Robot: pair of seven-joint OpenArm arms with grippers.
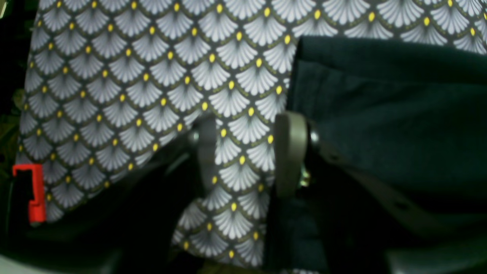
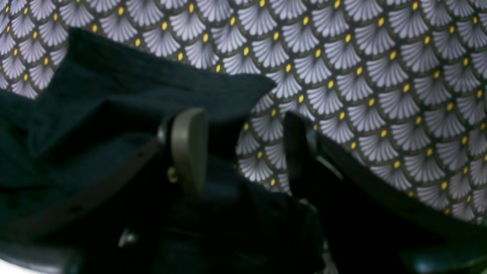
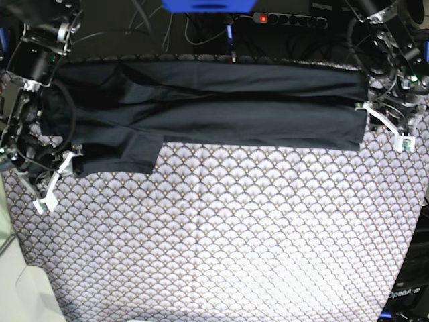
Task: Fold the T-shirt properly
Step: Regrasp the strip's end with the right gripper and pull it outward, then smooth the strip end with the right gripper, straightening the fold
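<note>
The dark T-shirt (image 3: 214,111) lies as a long folded band across the far part of the patterned table, with a sleeve flap (image 3: 120,155) hanging toward me at the left. My left gripper (image 3: 387,129) is open at the shirt's right end; in the left wrist view (image 1: 249,152) one pad (image 1: 291,152) is above the cloth's edge (image 1: 380,114). My right gripper (image 3: 57,176) is open at the shirt's left end. In the right wrist view (image 2: 243,152) a corner of the cloth (image 2: 133,87) lies by the left pad (image 2: 188,148), with dark cloth low between the jaws.
The scalloped grey-and-yellow tablecloth (image 3: 221,235) covers the table. A red clamp-like piece (image 1: 34,194) sits at the table's edge in the left wrist view. A power strip (image 3: 288,20) and cables lie behind the table.
</note>
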